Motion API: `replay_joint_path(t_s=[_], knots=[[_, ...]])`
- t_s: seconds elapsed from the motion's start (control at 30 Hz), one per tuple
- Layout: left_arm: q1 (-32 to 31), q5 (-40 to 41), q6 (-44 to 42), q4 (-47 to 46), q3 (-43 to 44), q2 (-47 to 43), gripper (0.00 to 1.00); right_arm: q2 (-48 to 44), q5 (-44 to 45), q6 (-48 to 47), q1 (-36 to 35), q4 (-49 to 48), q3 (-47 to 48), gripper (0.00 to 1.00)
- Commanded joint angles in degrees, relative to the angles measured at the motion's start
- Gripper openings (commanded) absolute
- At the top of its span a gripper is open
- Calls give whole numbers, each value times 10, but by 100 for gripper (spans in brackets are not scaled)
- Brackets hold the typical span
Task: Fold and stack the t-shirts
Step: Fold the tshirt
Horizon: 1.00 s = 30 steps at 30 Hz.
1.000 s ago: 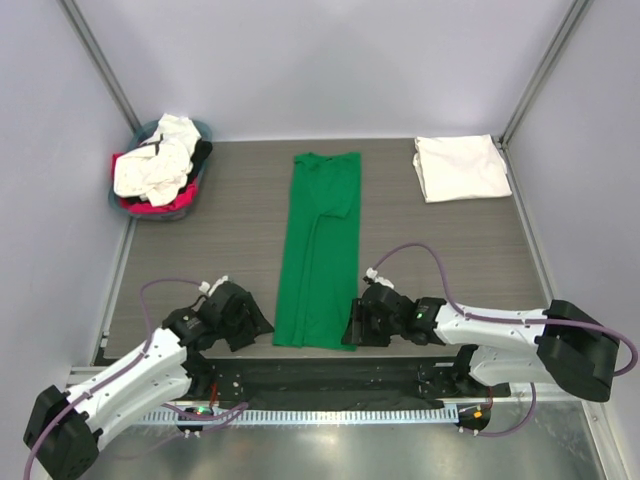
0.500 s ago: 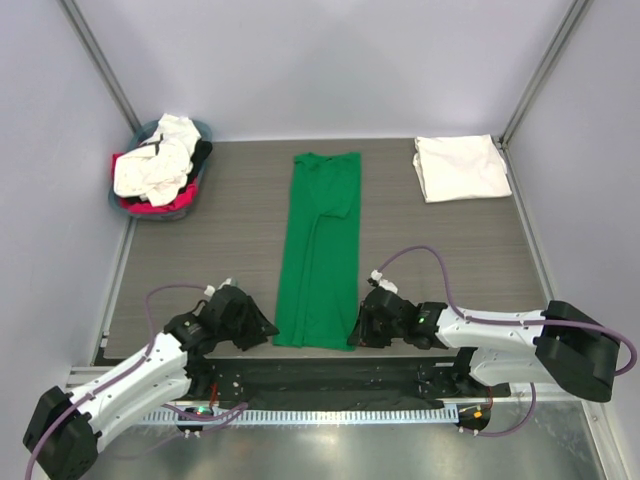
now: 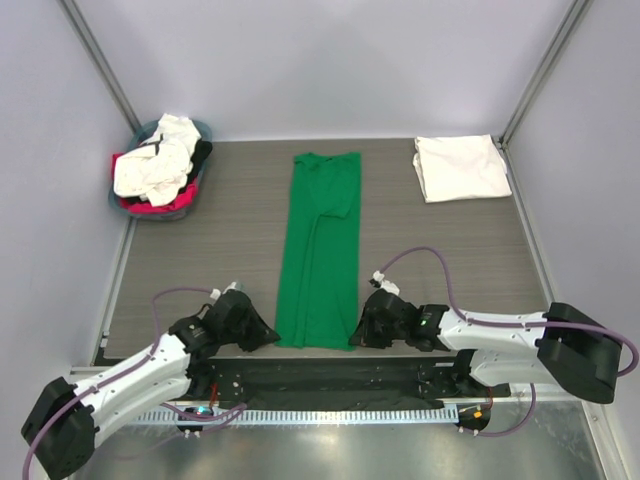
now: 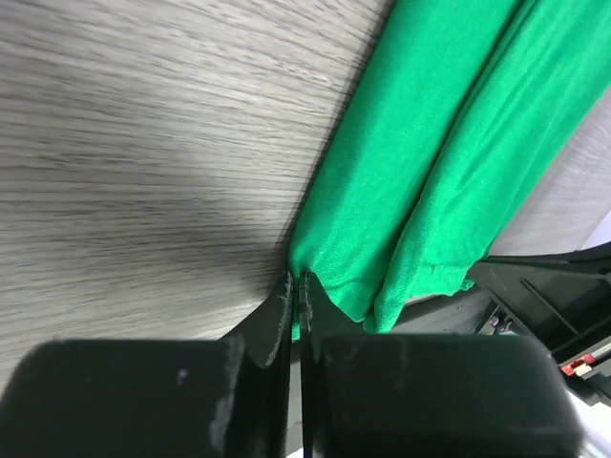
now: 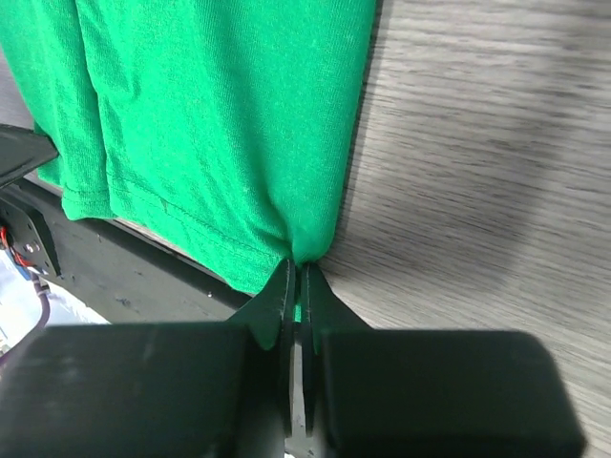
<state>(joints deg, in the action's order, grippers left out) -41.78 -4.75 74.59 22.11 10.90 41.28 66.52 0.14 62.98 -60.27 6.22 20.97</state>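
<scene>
Basket [image 3: 146, 128] far left; long shirt [image 3: 322, 250] centre; folded shirt [image 3: 460, 167] far right.

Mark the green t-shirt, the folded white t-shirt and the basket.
green t-shirt [image 3: 320, 250], top external view, middle of the folded strip.
folded white t-shirt [image 3: 461, 167], top external view, centre of its upper face.
basket [image 3: 145, 130], top external view, far-left rim.

One long bright green cotton t-shirt [image 3: 322, 250], one folded white cotton t-shirt [image 3: 461, 167], one round grey-blue basket [image 3: 143, 130] of jumbled shirts [image 3: 155, 170] too tangled to count, and two white-and-black robot arms [image 3: 140, 372].
</scene>
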Motion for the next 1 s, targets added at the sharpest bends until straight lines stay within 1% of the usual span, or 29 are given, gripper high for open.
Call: replay_joint_path(t_s=[0.0,0.07,0.1,0.13,0.2,0.27,0.3,0.37,0.4,0.47,0.5,0.57,0.6,0.63,0.67,0.7,0.77,0.8,0.87,0.9,0.97], knots=[[-15,11,-5,6,0,13,0,-8,42,-6,-2,48,-20,1],[-40,30,2,17,14,9,0,-19,43,-1,-2,64,-15,1],[-51,41,9,42,37,7,0,-33,43,-1,-2,84,-9,1],[-76,46,16,58,50,3,0,-40,44,-1,-2,95,-5,1],[-92,82,18,101,91,2,0,-64,65,-3,-2,133,14,1],[-95,89,8,125,119,5,0,-75,79,-14,-1,153,32,1],[-95,105,3,152,150,7,0,-80,92,-18,-1,172,54,1],[-95,127,-15,193,184,24,0,-81,107,-37,2,190,80,1],[-95,135,-23,202,218,32,0,-77,119,-48,10,211,109,1],[-95,160,-46,219,249,59,1,-59,127,-80,23,230,138,1],[-94,169,-53,222,277,70,2,-51,129,-92,44,245,167,1],[-91,185,-78,227,306,96,2,-30,123,-116,67,252,195,1],[-82,188,-86,231,336,123,2,-24,119,-139,81,256,223,1],[-75,189,-95,234,351,140,2,-17,108,-152,110,259,238,1],[-67,188,-106,237,366,154,2,0,101,-165,124,259,252,1],[-48,186,-128,237,395,182,2,9,98,-190,139,259,280,1],[-24,167,-150,229,422,207,2,32,87,-213,177,263,311,1],[4,158,-173,225,446,222,2,57,86,-238,188,266,345,1],[33,139,-195,211,468,262,1,83,81,-259,211,271,377,1],[55,124,-203,208,493,275,1,111,77,-268,219,274,408,1],[75,108,-229,201,518,323,0,140,69,-289,239,278,435,1]])
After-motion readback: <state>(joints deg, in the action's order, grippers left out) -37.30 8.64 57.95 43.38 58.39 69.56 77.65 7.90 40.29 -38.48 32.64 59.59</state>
